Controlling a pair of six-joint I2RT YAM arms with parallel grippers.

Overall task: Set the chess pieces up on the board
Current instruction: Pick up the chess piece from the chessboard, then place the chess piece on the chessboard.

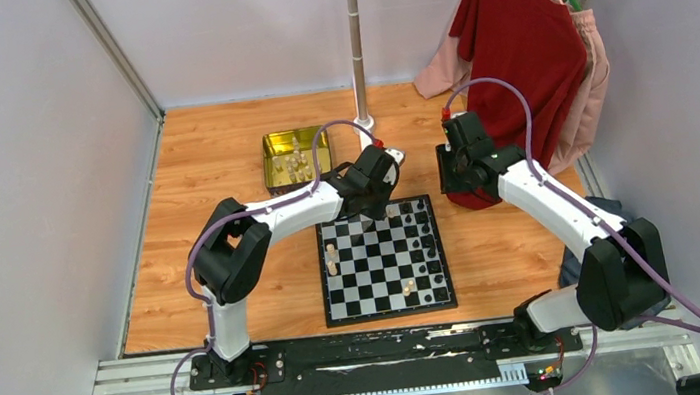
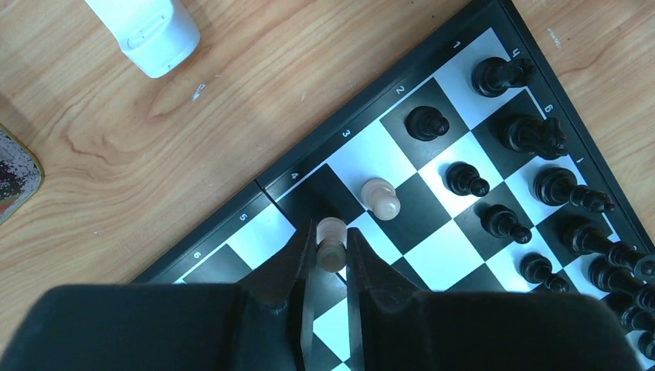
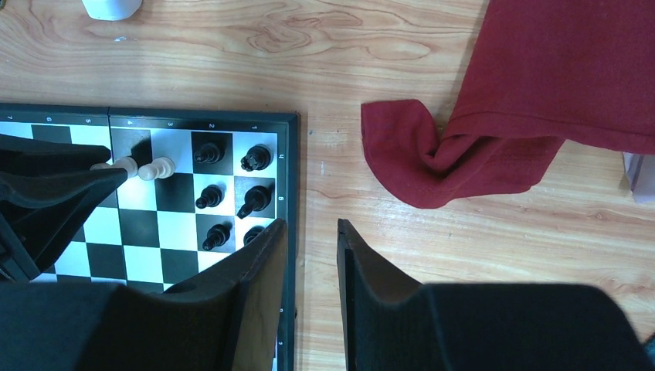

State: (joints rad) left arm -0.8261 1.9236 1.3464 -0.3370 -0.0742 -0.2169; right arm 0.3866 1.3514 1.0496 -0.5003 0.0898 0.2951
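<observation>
The black-and-white board [image 1: 378, 295] lies in front of the arms. My left gripper [image 2: 330, 251] is shut on a cream pawn [image 2: 330, 232] and holds it over the board's far edge, by the squares marked 3 and 4. A second cream piece [image 2: 381, 199] sits one square to its right. Several black pieces [image 2: 533, 178] fill the board's right columns. Cream pieces [image 1: 331, 258] stand on the left side. My right gripper [image 3: 309, 232] is open and empty over the board's right border [image 3: 292, 170].
A gold tin [image 1: 271, 162] holding several cream pieces lies beyond the board's left corner. A white pole base [image 2: 151, 31] stands just past the far edge. A red cloth [image 3: 417, 154] lies on the wood to the right, under hanging clothes [image 1: 518, 36].
</observation>
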